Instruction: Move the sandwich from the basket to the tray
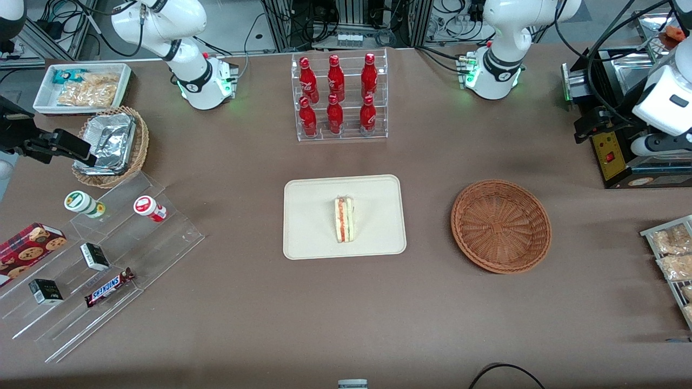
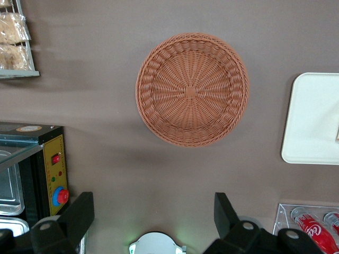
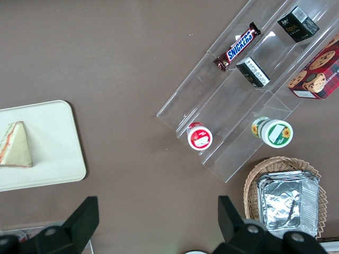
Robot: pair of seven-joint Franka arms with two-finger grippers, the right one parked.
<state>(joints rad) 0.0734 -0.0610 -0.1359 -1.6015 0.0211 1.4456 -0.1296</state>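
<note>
Sandwich (image 1: 344, 219): pale wedge, red-green edge, on tray (image 1: 308, 216) | basket (image 1: 500, 225) bare | fingers (image 2: 78, 212) spread wide, holding nothing, high up by the oven

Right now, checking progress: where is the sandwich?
The sandwich lies on the tray, mid-table, nearer the front camera than the bottle rack. The empty basket sits beside the tray; the open gripper hovers high up by the oven.

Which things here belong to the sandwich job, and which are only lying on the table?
Belonging to the job:
- sandwich, lying on the tray
- tray
- basket, nothing in it
- claw, open, high above the table near the basket

Only lying about:
- red bottles in a clear rack
- Snickers bar
- foil containers
- cookie box
</note>
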